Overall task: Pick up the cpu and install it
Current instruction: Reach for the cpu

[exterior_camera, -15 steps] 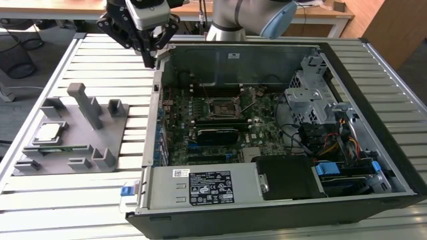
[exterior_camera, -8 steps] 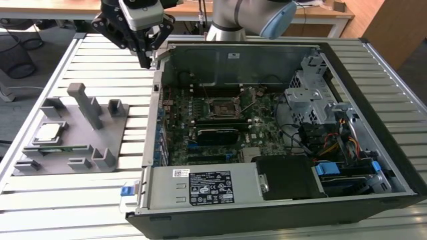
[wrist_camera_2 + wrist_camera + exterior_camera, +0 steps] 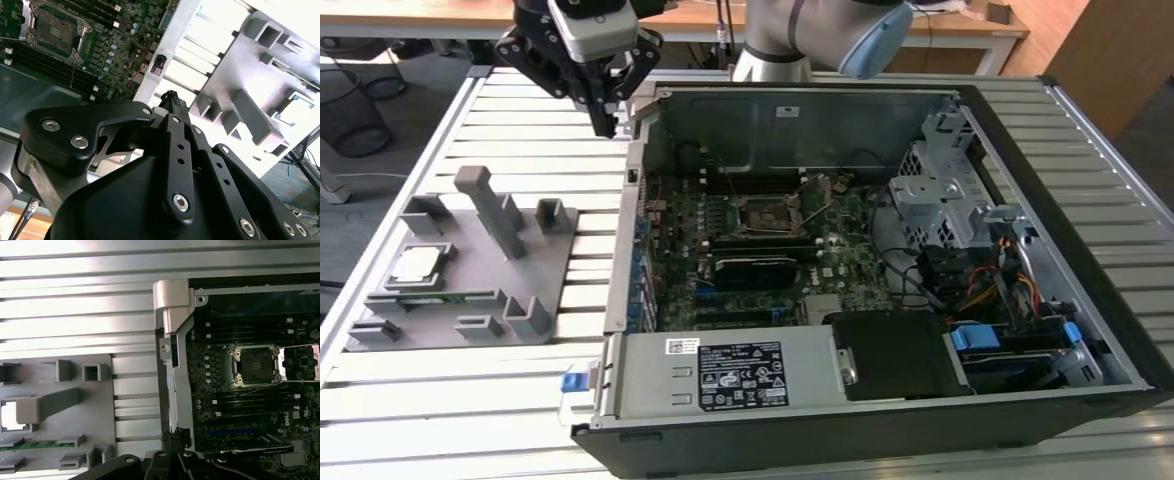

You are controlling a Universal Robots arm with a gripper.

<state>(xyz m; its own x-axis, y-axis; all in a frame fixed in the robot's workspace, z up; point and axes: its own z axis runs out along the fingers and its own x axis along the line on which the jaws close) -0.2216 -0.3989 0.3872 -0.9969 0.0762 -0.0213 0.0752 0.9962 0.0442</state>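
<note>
CPU (image 3: pixel 416 265) resting in fixture beside the computer case (image 3: pixel 720 130)

CPU is lying flat, silver top up, in a square pocket of the grey fixture (image 3: pixel 540 268), which is standing on the slatted table (image 3: pixel 454 400) just beside the computer case. A green memory stick (image 3: pixel 447 297) is sitting in a slot of the same fixture, likewise outside the case. The gripper (image 3: pixel 604 125) is hovering above the table just outside a corner of the case, well apart from the CPU; its fingers are pressing together (nothing is showing between them). Inside the case, the motherboard socket (image 3: pixel 255 365) is sitting with its retention frame swung open.
</note>
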